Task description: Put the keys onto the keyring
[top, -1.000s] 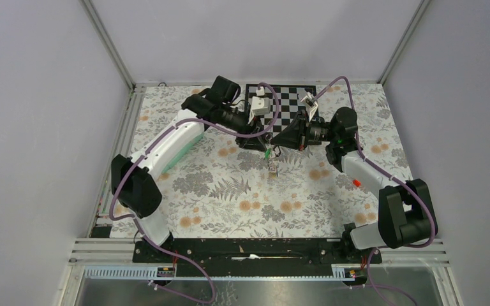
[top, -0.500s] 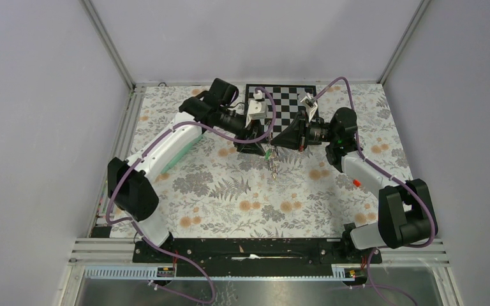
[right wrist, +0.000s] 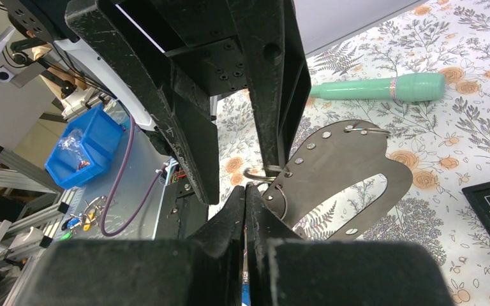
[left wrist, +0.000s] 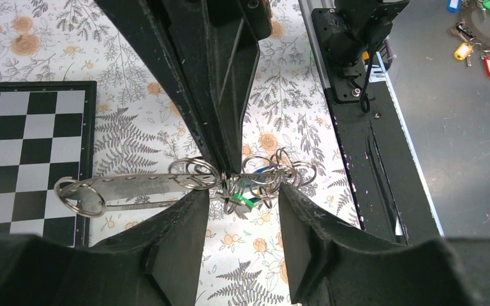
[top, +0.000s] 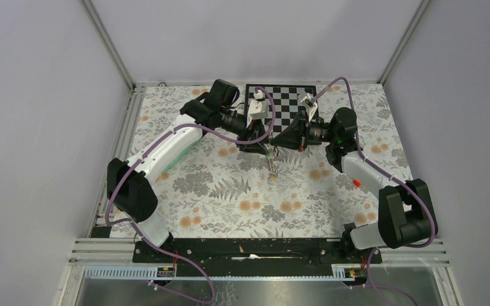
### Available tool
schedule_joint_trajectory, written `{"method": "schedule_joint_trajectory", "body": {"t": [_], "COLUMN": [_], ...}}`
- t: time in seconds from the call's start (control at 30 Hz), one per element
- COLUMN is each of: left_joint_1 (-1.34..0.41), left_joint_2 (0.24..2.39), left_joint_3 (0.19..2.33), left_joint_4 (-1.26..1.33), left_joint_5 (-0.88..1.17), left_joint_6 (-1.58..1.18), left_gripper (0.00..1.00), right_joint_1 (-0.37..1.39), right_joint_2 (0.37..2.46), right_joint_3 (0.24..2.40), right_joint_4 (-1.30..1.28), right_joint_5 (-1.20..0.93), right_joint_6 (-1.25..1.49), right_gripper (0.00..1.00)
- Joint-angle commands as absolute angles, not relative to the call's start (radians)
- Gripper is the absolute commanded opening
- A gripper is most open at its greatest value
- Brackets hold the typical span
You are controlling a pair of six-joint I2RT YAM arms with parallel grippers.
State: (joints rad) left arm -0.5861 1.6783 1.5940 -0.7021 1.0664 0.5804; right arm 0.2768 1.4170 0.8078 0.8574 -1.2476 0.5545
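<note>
A bunch of silvery rings (left wrist: 265, 173) hangs from a flat metal plate (left wrist: 134, 186) with holes, held above the mat. I take the bunch for the keyring. Small keys hang in it, one with a green head (left wrist: 247, 201) and one with a blue head (left wrist: 263, 171). From above, the bunch (top: 272, 166) dangles between the two wrists. My right gripper (right wrist: 245, 188) is shut and pinches at the rings beside the plate (right wrist: 338, 153). What lies between its tips is hidden. My left gripper (left wrist: 242, 191) is open, the rings between its fingertips (left wrist: 194, 201).
A checkerboard (left wrist: 13, 146) lies at the back of the floral mat. A long mint-green piece (right wrist: 383, 86) rests on the mat to the left, and a small orange-red cylinder (top: 356, 183) lies by the right arm. The black front rail (left wrist: 357, 127) borders the mat.
The left gripper has opened a little wider and shifted slightly at the hanging bunch. The right gripper has stayed shut and kept its place.
</note>
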Motion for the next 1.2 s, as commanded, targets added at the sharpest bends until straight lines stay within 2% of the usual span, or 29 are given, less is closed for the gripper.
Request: {"method": "schedule_joint_trajectory", "body": {"t": [0.0,0.23,0.37,0.77,0.97,1.07,1.1,1.17], "left_joint_1": [-0.592,-0.595,-0.595,-0.597,-0.597,-0.599,-0.603,-0.618], "left_joint_2": [1.639,1.638,1.637,1.677,1.678,1.670,1.666,1.654], "left_joint_3": [1.585,1.571,1.564,1.618,1.619,1.618,1.617,1.621], "left_joint_4": [-0.653,-0.653,-0.653,-0.638,-0.637,-0.637,-0.640,-0.686], "left_joint_5": [1.127,1.129,1.123,1.131,1.123,1.084,1.051,0.968], "left_joint_6": [0.574,0.576,0.580,0.534,0.527,0.507,0.507,0.548], "left_gripper": [0.47,0.37,0.28,0.15,0.00,0.00,0.00,0.00], "right_joint_1": [0.274,0.275,0.275,0.275,0.275,0.274,0.273,0.264], "right_joint_2": [1.411,1.414,1.412,1.417,1.417,1.413,1.410,1.400], "right_joint_3": [0.817,0.819,0.820,0.810,0.809,0.807,0.808,0.810], "right_joint_4": [0.895,0.896,0.896,0.897,0.896,0.874,0.857,0.817], "right_joint_5": [-1.241,-1.241,-1.241,-1.239,-1.240,-1.242,-1.242,-1.239], "right_joint_6": [0.546,0.549,0.547,0.544,0.540,0.516,0.500,0.466], "right_gripper": [0.00,0.00,0.00,0.00,0.00,0.00,0.01,0.12]}}
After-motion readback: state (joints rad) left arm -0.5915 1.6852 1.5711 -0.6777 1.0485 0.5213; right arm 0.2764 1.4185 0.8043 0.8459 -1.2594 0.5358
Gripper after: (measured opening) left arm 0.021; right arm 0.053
